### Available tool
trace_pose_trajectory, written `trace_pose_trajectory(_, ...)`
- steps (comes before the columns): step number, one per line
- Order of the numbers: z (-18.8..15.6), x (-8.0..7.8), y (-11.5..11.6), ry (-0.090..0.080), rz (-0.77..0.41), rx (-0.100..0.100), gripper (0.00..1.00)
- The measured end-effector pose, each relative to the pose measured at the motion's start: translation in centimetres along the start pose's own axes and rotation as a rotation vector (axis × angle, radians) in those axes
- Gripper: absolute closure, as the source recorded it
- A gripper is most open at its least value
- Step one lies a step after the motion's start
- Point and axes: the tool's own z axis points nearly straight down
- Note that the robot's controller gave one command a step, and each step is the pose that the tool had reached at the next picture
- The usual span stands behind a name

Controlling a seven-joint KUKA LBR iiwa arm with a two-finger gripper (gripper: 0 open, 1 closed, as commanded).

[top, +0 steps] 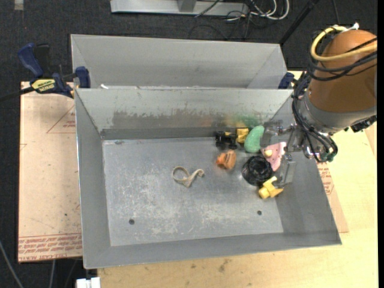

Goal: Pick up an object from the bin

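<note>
Big rounded orange cover [351,80] on the wrist, black and yellowish cables [327,41] looping across it, and there's a slim grey metal gripper [284,174].

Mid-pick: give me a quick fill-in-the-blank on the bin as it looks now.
1. The tan loop lies alone, to the ___ of the orange piece in the view.
2. The gripper is over the ___ side of the bin.
3. Between the black-and-yellow toy and the pink piece lies a ___ blob.
Missing: left; right; green.
</note>
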Motion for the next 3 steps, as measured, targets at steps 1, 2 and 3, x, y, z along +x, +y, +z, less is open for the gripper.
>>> trace_pose_trajectory(1, -0.5, -0.1, 0.0, -0.009, -0.003, 0.001, 0.00)
trace_pose_trajectory(2, 5.5, -0.9, -2.4, -0.013, -0.077, 0.002, 0.00)
trace_pose_trajectory(3, 13.7, -1.3, -4.9, -0.012, -0.108, 0.002, 0.00)
